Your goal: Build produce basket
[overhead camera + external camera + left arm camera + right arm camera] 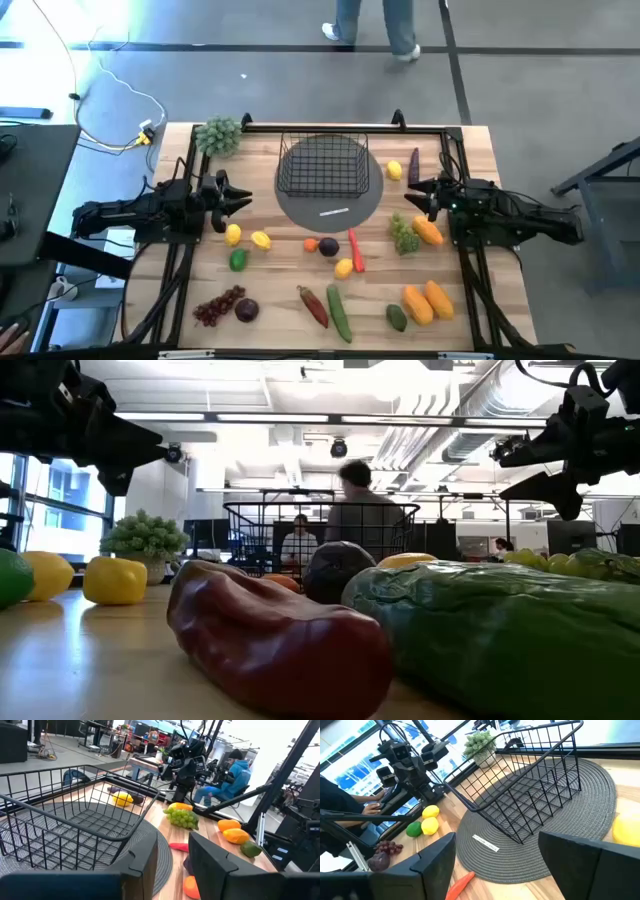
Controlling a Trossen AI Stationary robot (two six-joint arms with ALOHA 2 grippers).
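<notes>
The empty black wire basket [322, 165] stands with its bottom on a grey round mat [335, 205] at the far middle of the table. Produce lies loose on the wood: two lemons [247, 238] and a green fruit at the left, green grapes [404, 236] and a mango [428, 232] at the right, a red chilli [357, 250] and a cucumber [339, 312] toward the near edge. My left gripper [240, 197] hovers open left of the basket, above the table. My right gripper [412, 192] hovers open right of it. Both point at the basket and hold nothing.
A pale green leafy bunch [218, 135] stands at the far left corner. A lemon [394, 170] and a dark purple piece [414, 165] lie just right of the mat. A black frame rims the table. A person walks beyond the far edge [375, 25].
</notes>
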